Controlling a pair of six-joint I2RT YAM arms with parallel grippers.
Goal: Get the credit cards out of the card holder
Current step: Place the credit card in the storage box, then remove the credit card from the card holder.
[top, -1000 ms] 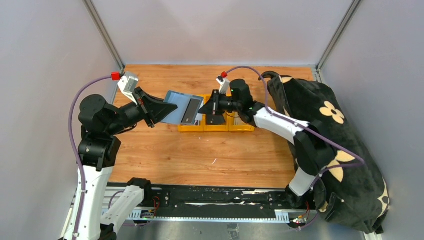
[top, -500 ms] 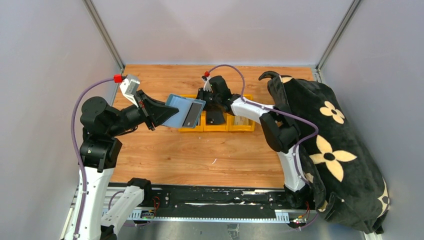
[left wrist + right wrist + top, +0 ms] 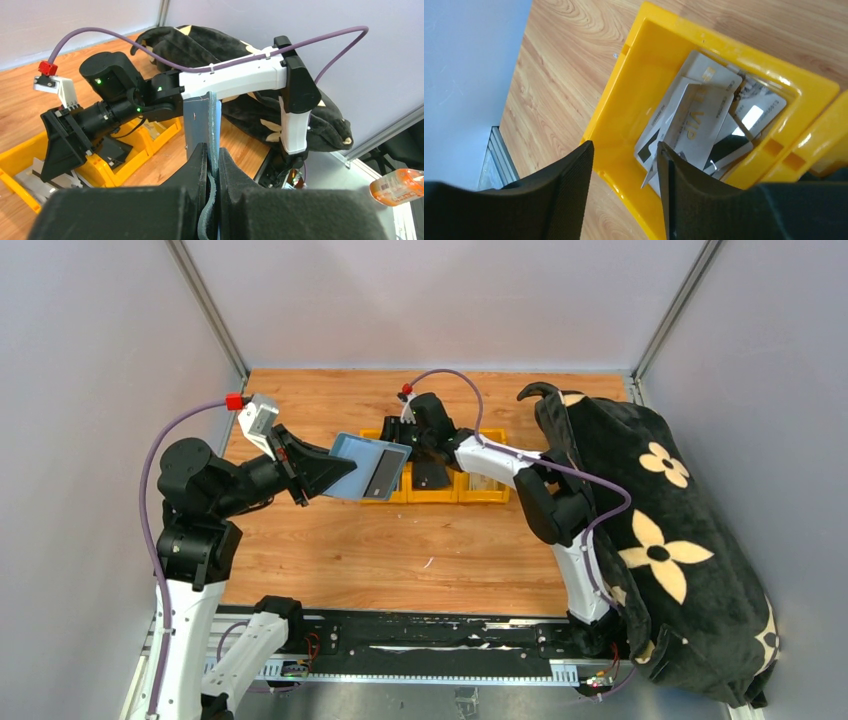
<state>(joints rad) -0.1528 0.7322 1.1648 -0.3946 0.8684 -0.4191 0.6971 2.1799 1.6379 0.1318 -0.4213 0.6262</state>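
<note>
The slate-blue card holder (image 3: 360,462) hangs in the air over the left half of the table, a dark rectangle on its face, and my left gripper (image 3: 333,468) is shut on its near end. The left wrist view shows the card holder (image 3: 199,117) edge-on, pinched by the left gripper (image 3: 212,152). My right gripper (image 3: 624,150) stands open above the leftmost yellow bin (image 3: 621,95). Several pale credit cards (image 3: 696,122) lie in that bin, and one leans against my right finger. In the top view the right gripper (image 3: 408,446) sits just behind the holder.
A row of yellow bins (image 3: 482,492) stands mid-table. A large black plush bag with cream flowers (image 3: 660,530) fills the right side. An orange bottle (image 3: 397,182) lies off the table. Grey walls close in on three sides.
My right arm swung from the holder's edge to above the leftmost bin and its jaws opened, letting a card go into the bin. The left arm barely moved.
</note>
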